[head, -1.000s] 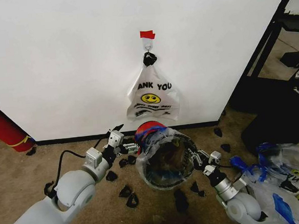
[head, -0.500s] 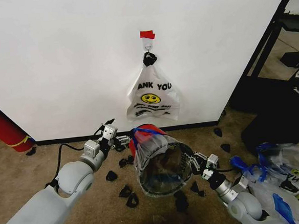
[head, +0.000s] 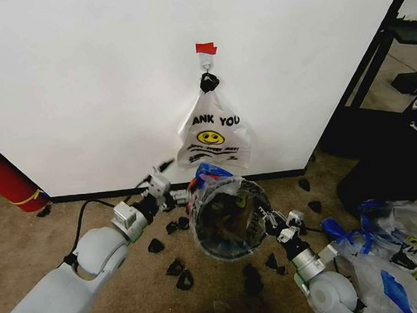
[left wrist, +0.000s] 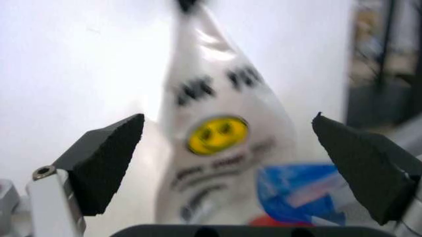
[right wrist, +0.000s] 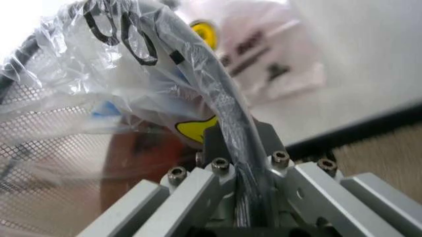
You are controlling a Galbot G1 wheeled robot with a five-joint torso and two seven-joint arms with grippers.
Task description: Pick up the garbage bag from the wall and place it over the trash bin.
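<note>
Mesh trash bin (head: 228,227) lined with crinkled translucent garbage bag (head: 209,189); right gripper (head: 269,220) clamps bagged rim, left gripper (head: 170,195) open beside.

bag (head: 213,137): white, black print, yellow smiley | bin (head: 231,219): black mesh | wall (head: 82,86): white | tape (head: 205,48): red

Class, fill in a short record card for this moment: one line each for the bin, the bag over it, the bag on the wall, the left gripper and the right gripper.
Bin: round black mesh trash bin, tilted on the carpet by the white wall.
Bag on bin: thin translucent plastic garbage bag with blue handles, draped over the rim.
Bag on wall: second printed smiley bag, hanging from a hook.
Left gripper: open, beside the bin, facing the hanging bag.
Right gripper: shut on the bin's rim and bag film.
</note>
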